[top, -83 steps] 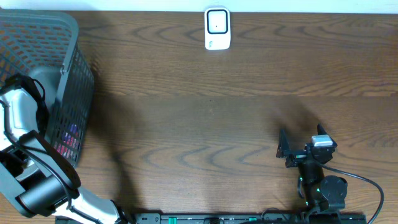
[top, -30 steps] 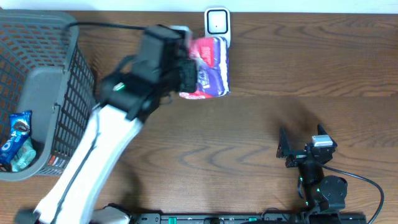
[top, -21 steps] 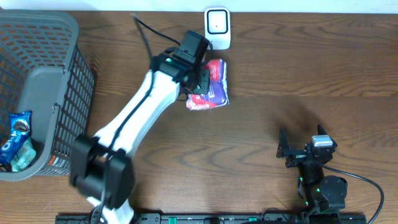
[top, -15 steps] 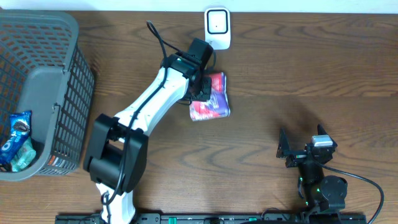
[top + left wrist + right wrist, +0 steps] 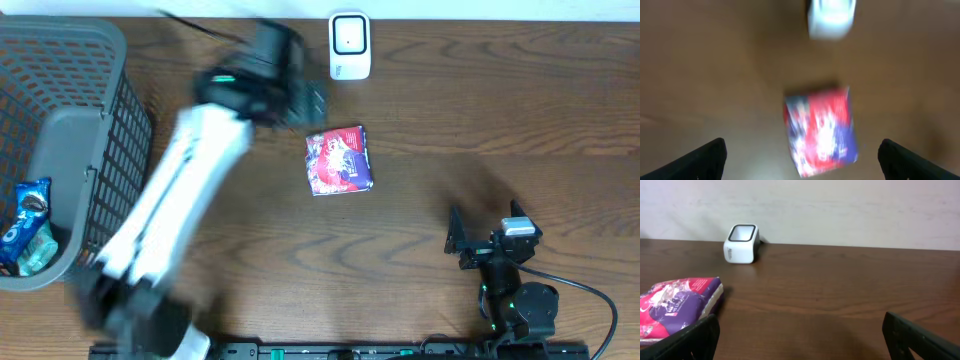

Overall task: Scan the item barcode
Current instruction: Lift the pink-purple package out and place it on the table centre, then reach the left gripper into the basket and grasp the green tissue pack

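Mock shop checkout: a grey plastic shopping basket (image 5: 125, 140) far left of my right tool (image 5: 800, 337), a white barcode scanner (image 5: 349, 45) ahead, wood-grain surface (image 5: 450, 120), plain pale wall (image 5: 840, 210) beyond.

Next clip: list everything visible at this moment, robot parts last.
table: one, dark brown wood, under everything
basket: one, grey, far left
blue snack pack: one, blue, inside the basket
teal pack: one, teal, inside the basket beside the blue one
scanner: one, white, far edge, centre
packet: one, red and purple, flat on the table near the scanner, untouched
left pincer: one, black, open, above the packet, blurred
right pincer: one, black, open, empty, near right
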